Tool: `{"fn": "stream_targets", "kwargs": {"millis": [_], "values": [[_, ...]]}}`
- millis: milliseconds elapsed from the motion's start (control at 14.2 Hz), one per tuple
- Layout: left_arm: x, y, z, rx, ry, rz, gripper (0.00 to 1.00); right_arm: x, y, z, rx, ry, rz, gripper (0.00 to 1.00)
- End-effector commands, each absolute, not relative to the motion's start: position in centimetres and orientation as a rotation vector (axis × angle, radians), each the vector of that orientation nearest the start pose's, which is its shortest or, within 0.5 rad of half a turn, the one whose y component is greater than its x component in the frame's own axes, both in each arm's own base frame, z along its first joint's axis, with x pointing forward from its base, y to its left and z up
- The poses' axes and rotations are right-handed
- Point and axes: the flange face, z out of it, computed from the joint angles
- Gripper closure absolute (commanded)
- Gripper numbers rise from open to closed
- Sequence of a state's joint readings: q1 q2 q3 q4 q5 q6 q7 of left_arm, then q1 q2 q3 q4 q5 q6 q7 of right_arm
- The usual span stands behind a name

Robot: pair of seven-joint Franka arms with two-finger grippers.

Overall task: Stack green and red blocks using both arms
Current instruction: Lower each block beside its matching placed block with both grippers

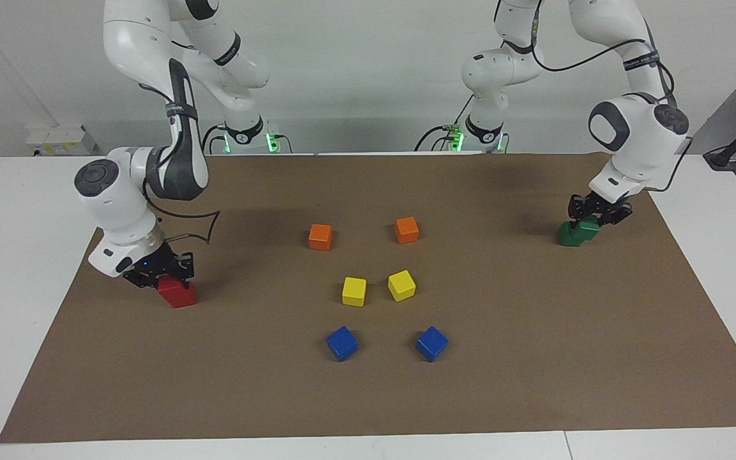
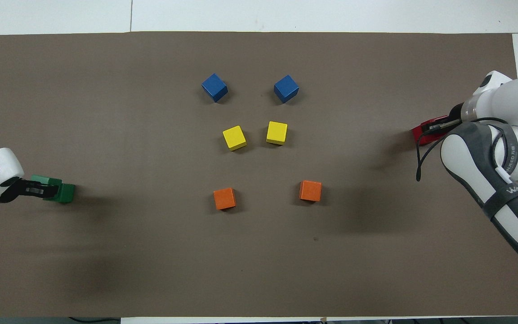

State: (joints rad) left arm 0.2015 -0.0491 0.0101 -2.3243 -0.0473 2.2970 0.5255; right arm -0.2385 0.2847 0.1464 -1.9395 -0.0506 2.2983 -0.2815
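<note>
The left gripper (image 1: 590,214) is clamped on a green cube (image 1: 589,225) resting askew on a second green cube (image 1: 570,235). The right gripper (image 1: 162,271) grips a red cube above the red cube (image 1: 177,293) on the surface; overhead, the arm hides all but a red edge (image 2: 423,133).

Two dark green cubes (image 1: 577,231) sat near the brown mat's (image 1: 534,358) edge at the left arm's end, one held partly over the other, offset. At the right arm's end, near that mat edge, one bright red cube (image 1: 177,293) showed, its top partly hidden; a second could not be made out.
</note>
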Motion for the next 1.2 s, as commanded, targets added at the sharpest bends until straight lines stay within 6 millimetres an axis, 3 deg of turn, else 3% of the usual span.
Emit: {"fn": "stream_targets", "kwargs": {"millis": [0, 70, 141, 211, 282, 563, 704, 915, 1127], "values": [[48.7, 10.5, 36.2, -3.141, 0.437, -0.087, 1.0, 60.8, -6.2, 34.5, -3.126, -0.288, -0.137, 0.12], [48.7, 10.5, 36.2, -3.141, 0.444, -0.085, 1.0, 60.8, -6.2, 34.5, -3.127, -0.289, -0.139, 0.03], [48.6, 10.5, 36.2, -3.141, 0.45, -0.081, 0.81, 60.9, -6.2, 34.6, -3.126, -0.285, -0.142, 0.0], [48.5, 10.5, 36.3, -3.142, 0.455, -0.077, 0.18, 60.8, -6.2, 34.5, -3.127, -0.287, -0.139, 0.0], [48.5, 10.6, 36.3, -3.142, 0.455, -0.075, 0.0, 60.9, -6.2, 34.6, -3.128, -0.28, -0.142, 0.0], [48.5, 10.7, 36.4, -3.144, 0.489, -0.053, 0.0, 61.0, -6.2, 34.9, -3.128, -0.27, -0.139, 0.0], [48.6, 10.7, 36.8, -3.151, 0.489, -0.031, 0.0, 61.4, -6.1, 36.1, -3.129, -0.264, -0.137, 0.0], [49.2, 10.7, 38.8, -3.153, 0.497, -0.02, 0.0, 61.9, -4.0, 42.3, -3.123, -0.235, -0.062, 0.0], [50.6, 11.4, 43.6, -3.143, 0.507, -0.022, 0.0, 60.8, -1.2, 48.9, -3.126, -0.193, -0.036, 0.0]]}}
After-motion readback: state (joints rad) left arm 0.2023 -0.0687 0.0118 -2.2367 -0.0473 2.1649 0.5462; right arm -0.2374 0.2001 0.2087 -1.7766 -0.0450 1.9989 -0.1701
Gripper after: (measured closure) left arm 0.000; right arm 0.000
